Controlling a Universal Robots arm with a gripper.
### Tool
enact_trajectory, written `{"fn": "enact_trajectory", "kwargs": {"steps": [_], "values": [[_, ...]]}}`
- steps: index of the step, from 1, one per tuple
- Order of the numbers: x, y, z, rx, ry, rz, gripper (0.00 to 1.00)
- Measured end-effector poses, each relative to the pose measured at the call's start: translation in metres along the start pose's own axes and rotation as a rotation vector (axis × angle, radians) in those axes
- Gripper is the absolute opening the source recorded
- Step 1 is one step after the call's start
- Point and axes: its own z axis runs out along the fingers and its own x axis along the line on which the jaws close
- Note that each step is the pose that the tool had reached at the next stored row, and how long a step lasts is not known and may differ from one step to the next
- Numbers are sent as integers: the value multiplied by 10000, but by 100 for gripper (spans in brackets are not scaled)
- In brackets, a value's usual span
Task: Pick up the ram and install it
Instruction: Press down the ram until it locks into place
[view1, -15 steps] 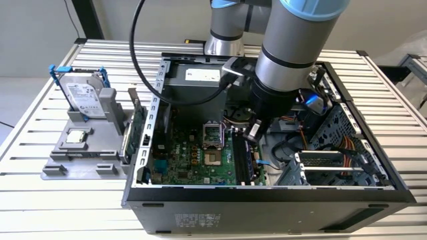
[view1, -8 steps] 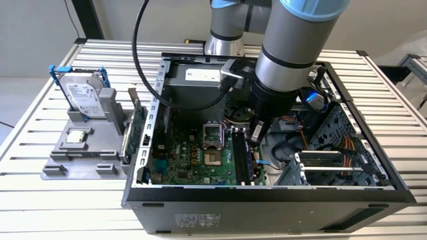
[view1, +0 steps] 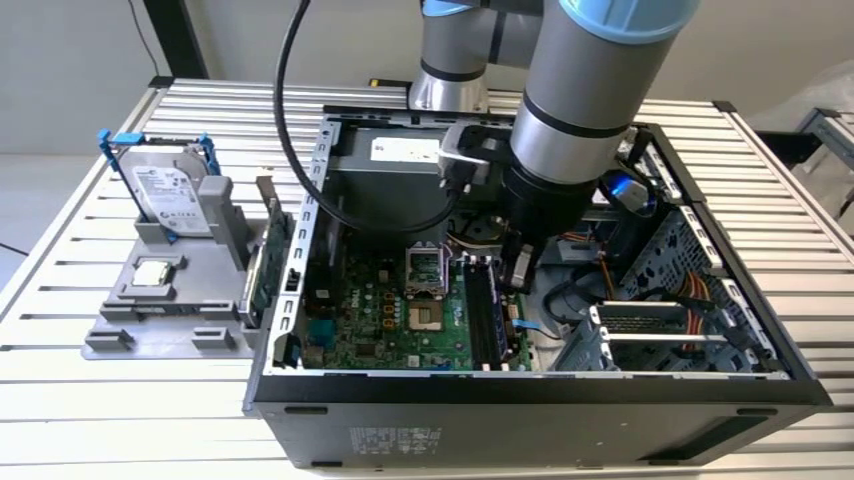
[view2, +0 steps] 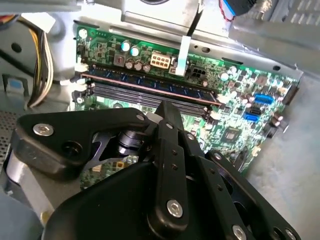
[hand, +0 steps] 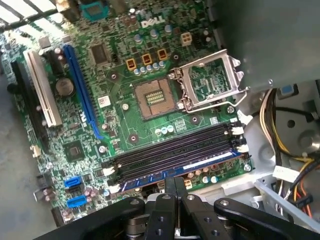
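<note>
The ram (hand: 186, 166), a long dark blue stick with a pale label, sits in the memory slot nearest the motherboard's edge; it also shows in the second wrist view (view2: 150, 86) and in the exterior view (view1: 483, 318). My gripper (hand: 174, 184) hangs just over the stick's middle, fingers together and nothing between them. Its black fingertips (view2: 167, 109) stand a little to the side of the ram's top edge. In the exterior view the gripper (view1: 518, 272) reaches down into the open computer case (view1: 534, 385).
An open CPU socket (hand: 155, 97) lies beside the memory slots. Bundled cables (hand: 280, 135) run by the slots' end. Outside the case, a grey stand (view1: 160, 310) holds a hard drive (view1: 167, 190) with a blue handle and a green expansion card (view1: 274, 265).
</note>
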Motion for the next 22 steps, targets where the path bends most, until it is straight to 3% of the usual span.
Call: {"fn": "enact_trajectory", "kwargs": {"steps": [22], "values": [[-3, 1, 14, -12, 33, -3140, 0]]}}
